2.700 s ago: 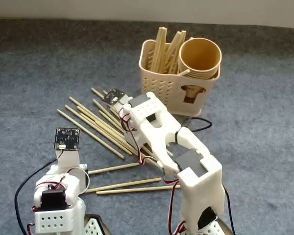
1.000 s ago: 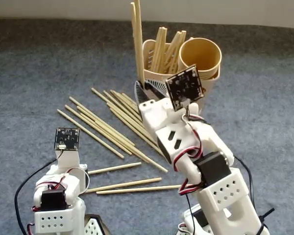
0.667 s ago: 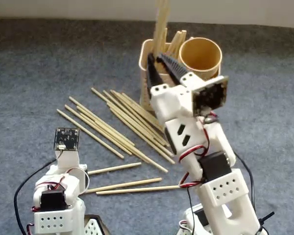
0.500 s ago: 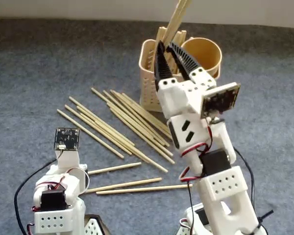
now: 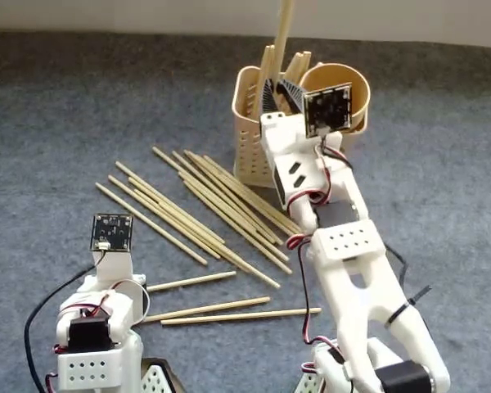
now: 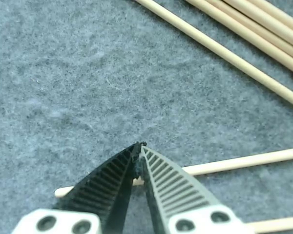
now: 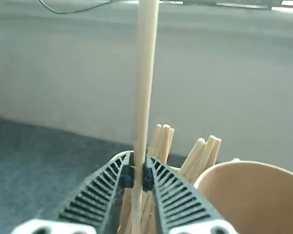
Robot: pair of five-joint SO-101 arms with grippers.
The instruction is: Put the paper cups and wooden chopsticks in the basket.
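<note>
- The right claw (image 7: 138,168) is clamped on a couple of chopsticks, holding them upright with their long axes near vertical.
- The lower ends of those sticks hang right over the basket (image 5: 252,143), beside the paper cup (image 5: 353,92) already inside. A straight drop looks enough.
- The left claw (image 6: 138,145) is closed on nothing, low over the carpet (image 5: 74,98) and just above a loose stick (image 6: 234,163).
- More chopsticks (image 5: 204,201) lie fanned on the carpet between the arms and the basket, nearer the right arm.

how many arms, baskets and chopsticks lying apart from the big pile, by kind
arms: 2, left arm and right arm
basket: 1
stray chopsticks: 3
total: 6
</note>
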